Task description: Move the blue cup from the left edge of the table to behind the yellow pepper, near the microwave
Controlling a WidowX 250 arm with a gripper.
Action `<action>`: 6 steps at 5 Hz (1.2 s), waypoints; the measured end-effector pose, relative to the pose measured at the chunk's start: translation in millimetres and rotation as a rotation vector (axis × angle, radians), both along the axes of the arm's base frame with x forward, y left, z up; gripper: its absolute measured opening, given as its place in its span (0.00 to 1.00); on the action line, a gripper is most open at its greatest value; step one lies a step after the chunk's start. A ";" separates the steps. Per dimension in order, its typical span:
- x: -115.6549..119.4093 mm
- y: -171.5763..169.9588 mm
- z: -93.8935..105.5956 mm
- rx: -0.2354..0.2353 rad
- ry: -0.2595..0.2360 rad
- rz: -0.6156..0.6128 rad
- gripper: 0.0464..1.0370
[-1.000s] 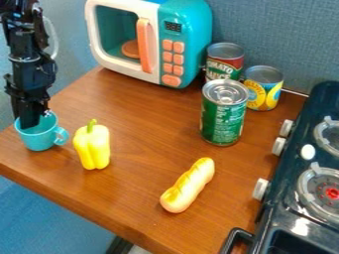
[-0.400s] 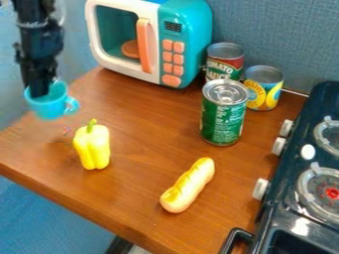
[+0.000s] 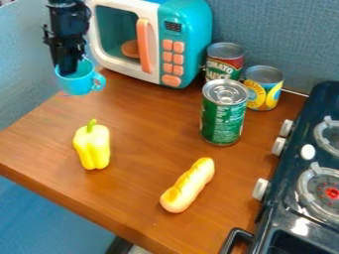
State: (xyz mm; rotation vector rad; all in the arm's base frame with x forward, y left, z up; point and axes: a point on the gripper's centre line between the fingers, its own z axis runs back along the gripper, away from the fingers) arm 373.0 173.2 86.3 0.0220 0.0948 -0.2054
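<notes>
Hanging at the upper left, one black gripper [image 3: 69, 69], pointing down, its fingers [image 3: 68, 59] closed on the cup; their tips are inside it, so the width of the gap cannot be told.

One light-blue cup [image 3: 77, 84], upright, held at the far-left edge of the worktop [image 3: 142, 131], handle to the right.

One yellow bell pepper [image 3: 92, 148] with green stem, standing on the worktop, nearer the camera than the cup and apart from it.

One toy microwave [image 3: 192, 47], teal and white, at the back; orange door handle and buttons, a round orange piece behind the door window.

One bread roll or hot-dog bun [image 3: 188, 185], golden along the top, lying slantwise towards the front, its upper end to the right.

One tall green can [image 3: 222, 119], silver top, upright, in front of the other cans.

One red-and-green can [image 3: 225, 60], upright, just beside the microwave.

One yellow-and-blue can [image 3: 264, 89], upright, to the right and rear of the tall green can.

One dark toy stove [image 3: 285, 196] at the right edge, with pale knobs, two visible burners and a black handle at its lower left.
</notes>
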 end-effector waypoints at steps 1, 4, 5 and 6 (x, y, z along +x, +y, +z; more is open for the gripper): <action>20.1 1.7 -14.5 -0.060 0.039 0.015 0.05; 34.5 7.6 -40.3 -0.072 0.077 0.059 0.08; 31.3 9.0 -50.7 -0.052 0.090 0.048 0.27; 30.4 4.4 -49.2 -0.061 0.050 0.054 0.55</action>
